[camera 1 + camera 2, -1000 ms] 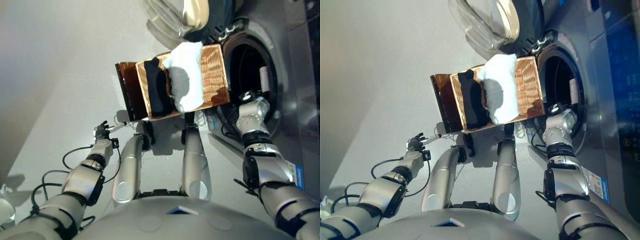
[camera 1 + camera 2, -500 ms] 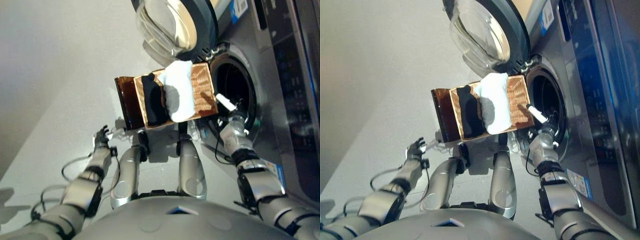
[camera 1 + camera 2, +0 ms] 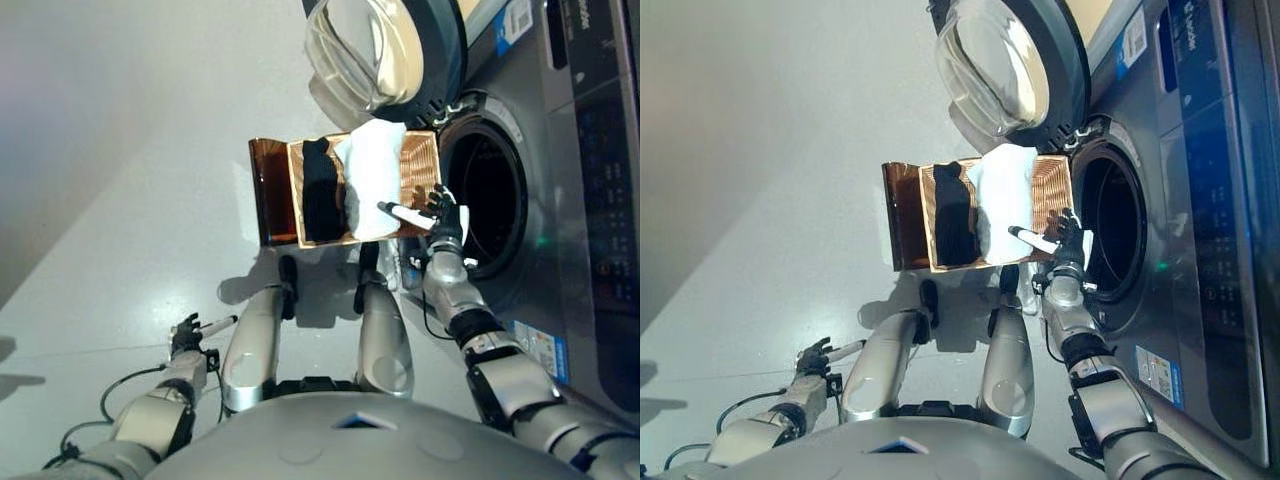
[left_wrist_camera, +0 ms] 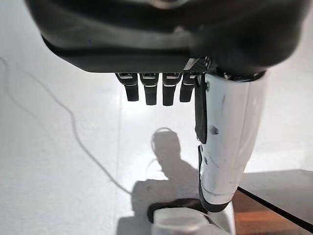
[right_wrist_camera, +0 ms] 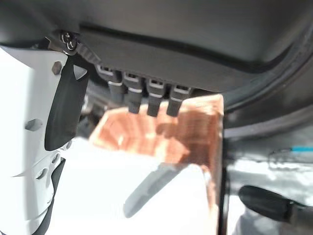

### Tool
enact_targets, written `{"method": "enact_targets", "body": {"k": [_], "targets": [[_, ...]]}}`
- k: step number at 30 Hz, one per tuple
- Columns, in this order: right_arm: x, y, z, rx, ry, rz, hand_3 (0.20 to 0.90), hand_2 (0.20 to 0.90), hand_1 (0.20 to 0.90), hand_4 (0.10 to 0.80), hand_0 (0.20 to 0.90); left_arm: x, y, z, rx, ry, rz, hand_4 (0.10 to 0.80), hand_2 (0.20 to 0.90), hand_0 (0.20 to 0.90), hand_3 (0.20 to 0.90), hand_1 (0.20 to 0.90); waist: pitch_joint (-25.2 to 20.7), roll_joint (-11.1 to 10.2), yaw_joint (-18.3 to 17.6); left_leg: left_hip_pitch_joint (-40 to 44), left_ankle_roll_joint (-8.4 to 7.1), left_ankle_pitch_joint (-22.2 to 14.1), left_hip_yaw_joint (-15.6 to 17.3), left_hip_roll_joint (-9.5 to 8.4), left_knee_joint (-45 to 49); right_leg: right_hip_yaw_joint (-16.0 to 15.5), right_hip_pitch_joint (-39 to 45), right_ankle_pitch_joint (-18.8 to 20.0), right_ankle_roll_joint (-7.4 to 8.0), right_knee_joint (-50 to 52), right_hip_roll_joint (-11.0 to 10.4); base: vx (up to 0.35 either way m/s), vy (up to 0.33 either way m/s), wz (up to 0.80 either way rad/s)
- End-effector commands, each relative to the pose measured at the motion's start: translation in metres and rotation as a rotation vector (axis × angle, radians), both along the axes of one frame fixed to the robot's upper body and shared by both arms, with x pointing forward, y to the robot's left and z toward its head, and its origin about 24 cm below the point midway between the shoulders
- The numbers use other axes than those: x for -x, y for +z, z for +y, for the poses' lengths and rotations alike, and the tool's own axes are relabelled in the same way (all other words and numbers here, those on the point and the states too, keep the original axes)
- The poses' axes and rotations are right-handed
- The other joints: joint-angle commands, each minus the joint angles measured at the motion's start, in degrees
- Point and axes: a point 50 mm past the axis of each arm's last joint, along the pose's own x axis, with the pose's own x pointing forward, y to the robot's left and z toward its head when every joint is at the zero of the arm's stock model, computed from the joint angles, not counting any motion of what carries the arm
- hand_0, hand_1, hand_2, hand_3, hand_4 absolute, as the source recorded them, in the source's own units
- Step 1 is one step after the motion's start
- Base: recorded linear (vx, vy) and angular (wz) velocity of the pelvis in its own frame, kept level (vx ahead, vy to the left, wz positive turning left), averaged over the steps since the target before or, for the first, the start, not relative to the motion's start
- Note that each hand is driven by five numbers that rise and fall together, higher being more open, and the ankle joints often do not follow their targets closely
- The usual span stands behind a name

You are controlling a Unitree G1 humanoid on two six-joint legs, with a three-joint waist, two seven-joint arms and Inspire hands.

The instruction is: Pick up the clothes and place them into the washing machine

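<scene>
White cloth (image 3: 375, 175) drapes lengthwise across the copper wicker basket (image 3: 420, 160); right hand (image 3: 445, 215) above it, fingers relaxed, empty.

Washing machine (image 3: 1200, 200): cut off by the right and top edges; drum interior (image 3: 1110, 235) dark, contents indiscernible. White cloth (image 3: 375, 175) hides part of the basket (image 3: 420, 165) floor. Dark garment (image 3: 322, 195): folds unreadable.

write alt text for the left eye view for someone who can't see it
The robot's right hand, fingers open, reaches over a copper-coloured basket holding a white cloth and a black garment, beside a washing machine whose door is swung open. The left hand hangs low over the floor.
</scene>
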Motion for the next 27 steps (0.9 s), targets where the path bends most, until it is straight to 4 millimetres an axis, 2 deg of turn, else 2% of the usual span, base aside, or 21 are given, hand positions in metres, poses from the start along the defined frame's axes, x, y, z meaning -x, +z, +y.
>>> {"method": "enact_targets", "body": {"k": [1, 12, 14, 22, 27], "targets": [[-0.017, 0.027, 0.001, 0.100, 0.035, -0.130, 0.900, 0.900, 0.900, 0.800, 0.900, 0.016, 0.001, 0.018, -0.087, 0.007, 0.049, 0.800, 0.900, 0.900, 0.900, 0.900, -2.0, 1.5, 0.7, -3.4, -4.35, 6.5, -2.4, -0.35, -4.4, -0.7, 0.9, -1.3, -1.89, 1.5, 0.2, -0.044, -0.003, 0.05], [-0.028, 0.032, 0.017, 0.233, 0.143, -0.113, 0.900, 0.900, 0.900, 0.800, 0.900, 0.021, 0.001, 0.021, -0.102, -0.003, 0.057, 0.800, 0.900, 0.900, 0.900, 0.900, -2.2, 1.4, 2.1, -4.6, -4.34, 6.9, -3.0, -0.55, -4.2, -1.4, 0.2, -0.9, -1.83, 1.5, 0.0, -0.013, 0.002, 0.05], [-0.036, 0.038, 0.019, 0.260, 0.158, -0.120, 0.900, 0.900, 0.900, 0.800, 0.900, 0.020, 0.001, 0.021, -0.098, -0.008, 0.055, 0.800, 0.900, 0.900, 0.900, 0.900, -2.2, 1.4, 2.7, -4.7, -4.34, 7.1, -3.2, -0.57, -4.4, -1.7, 0.4, -0.8, -1.80, 1.3, -0.2, 0.000, 0.000, 0.00], [-0.046, 0.044, 0.035, 0.237, 0.174, -0.134, 0.900, 0.900, 0.900, 0.800, 0.900, 0.022, 0.000, 0.020, -0.093, 0.000, 0.059, 0.800, 0.900, 0.900, 0.900, 0.900, -1.9, 1.3, 3.7, -4.8, -4.40, 7.1, -3.6, -0.61, -4.3, -2.4, 0.8, -1.0, -1.79, 1.0, -0.4, 0.010, 0.002, 0.07], [-0.059, 0.056, 0.042, 0.253, 0.178, -0.157, 0.900, 0.900, 0.900, 0.800, 0.900, 0.017, 0.001, 0.019, -0.095, -0.005, 0.047, 0.800, 0.900, 0.900, 0.900, 0.900, 0.0, 1.4, 4.5, -7.7, -4.02, 5.3, -4.3, -0.41, 1.2, -2.4, -1.6, -3.4, -2.89, 6.5, 0.0, -0.017, -0.006, 0.01]]}}
